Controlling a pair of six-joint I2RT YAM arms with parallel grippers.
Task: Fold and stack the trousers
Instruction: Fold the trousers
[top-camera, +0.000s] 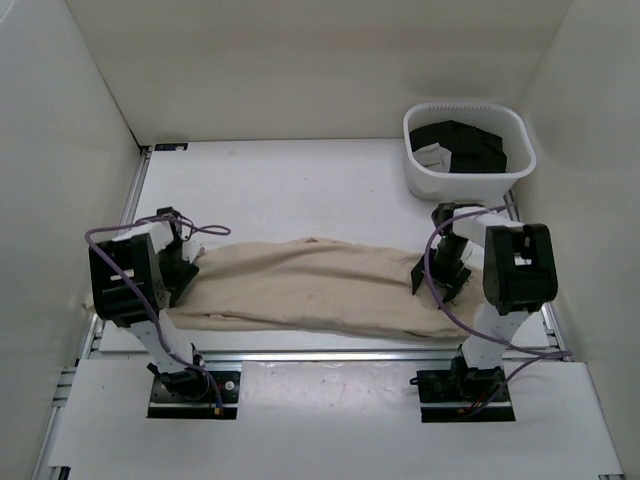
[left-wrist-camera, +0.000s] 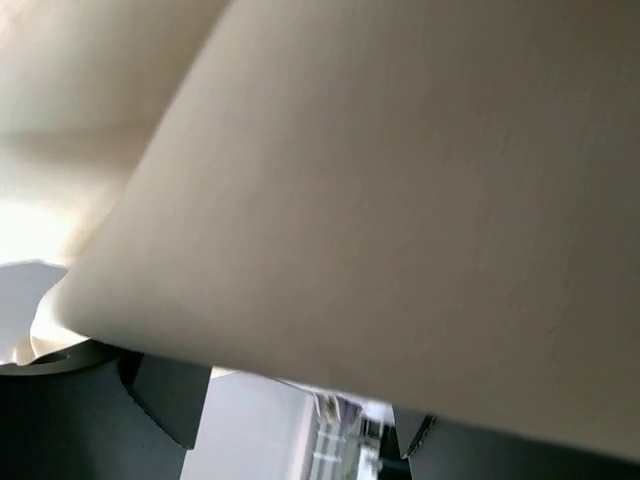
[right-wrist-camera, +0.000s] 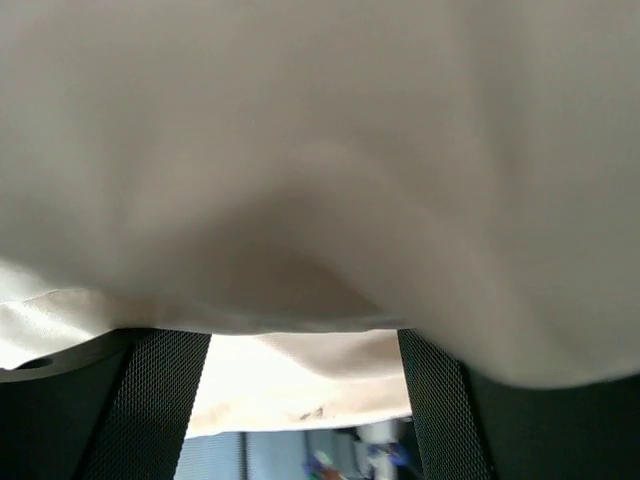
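Beige trousers (top-camera: 310, 285) lie stretched out left to right across the near part of the table. My left gripper (top-camera: 185, 265) is at their left end and my right gripper (top-camera: 428, 275) at their right end. In the left wrist view the cloth (left-wrist-camera: 400, 200) drapes over the fingertips; the dark fingers (left-wrist-camera: 165, 400) stand wide apart below it. In the right wrist view the cloth (right-wrist-camera: 320, 150) also covers the tips, and the mesh-padded fingers (right-wrist-camera: 160, 400) stand wide apart with a fold of fabric between them. Both grippers look open.
A white bin (top-camera: 415, 170) with dark folded clothes (top-camera: 465, 145) stands at the back right, just behind the right arm. White walls close in the table on three sides. Metal rails run along the near and left edges.
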